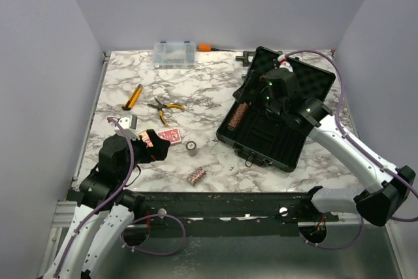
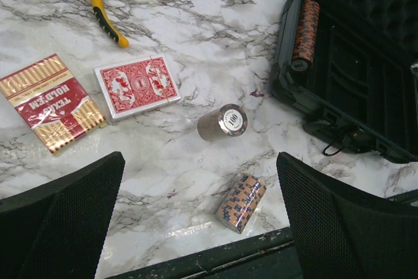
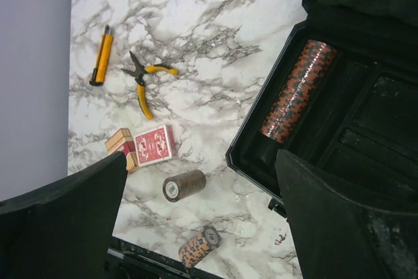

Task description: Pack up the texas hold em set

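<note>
The black case [image 1: 287,132] lies open at the right of the table, with one long brown-red chip roll [image 1: 239,117] along its left slot. On the marble rest a brown chip roll [image 1: 192,147], an orange-and-blue chip roll [image 1: 196,175] and a red-backed card deck [image 1: 171,136] beside a red-and-gold card box [image 2: 51,102]. My left gripper [image 2: 199,168] hovers open near the red-and-gold card box, holding nothing. My right gripper [image 1: 269,93] stands open and empty over the case's left side, above the stored roll [image 3: 299,89].
Yellow-handled pliers [image 1: 164,108] and a yellow cutter [image 1: 132,97] lie left of centre. A clear organizer box [image 1: 174,53] and an orange-handled tool [image 1: 204,48] sit at the back edge. A small metal piece [image 1: 124,122] lies near the case's lid. The black front rail [image 2: 215,259] borders the near edge.
</note>
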Controlling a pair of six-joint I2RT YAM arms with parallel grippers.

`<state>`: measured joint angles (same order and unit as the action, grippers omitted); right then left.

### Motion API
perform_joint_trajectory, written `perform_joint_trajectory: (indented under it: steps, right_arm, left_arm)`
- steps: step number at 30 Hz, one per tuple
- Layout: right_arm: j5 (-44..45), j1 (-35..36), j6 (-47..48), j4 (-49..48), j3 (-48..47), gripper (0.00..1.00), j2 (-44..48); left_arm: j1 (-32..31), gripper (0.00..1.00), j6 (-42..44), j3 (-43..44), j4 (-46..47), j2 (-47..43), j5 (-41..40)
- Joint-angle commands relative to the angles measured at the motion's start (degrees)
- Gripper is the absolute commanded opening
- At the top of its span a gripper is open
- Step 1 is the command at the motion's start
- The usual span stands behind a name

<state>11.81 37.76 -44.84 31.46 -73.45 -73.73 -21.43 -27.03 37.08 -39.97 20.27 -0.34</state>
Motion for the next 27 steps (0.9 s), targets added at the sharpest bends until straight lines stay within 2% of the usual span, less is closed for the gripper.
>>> perform_joint_trajectory:
  steps: [1,5,10,18,27]
  right_arm:
    - [5.93,-0.16,1.68,1.87,2.90,1.00,4.91]
    - [6.80,-0.14,0.96,-0.22,7.57,1.00,10.27]
    - [6.57,-0.14,-0.29,1.94,9.87,1.00,13.64]
    - [10.43,-0.16,1.29,2.31,14.54,1.00,19.93]
    - [8.90,-0.17,0.87,5.74,14.71,1.00,20.57]
  left_arm:
    - [0.34,0.98,-2.39,1.67,-0.64,3.06,4.08]
    - [0.34,0.99,-4.61,1.66,-0.80,6.36,6.05]
    - [0.34,0.98,-3.62,2.93,-1.60,12.03,7.60]
    - [-0.42,0.92,-1.54,5.56,-1.76,20.16,8.61]
    - [-5.31,0.88,-1.41,7.94,-1.69,27.62,4.86]
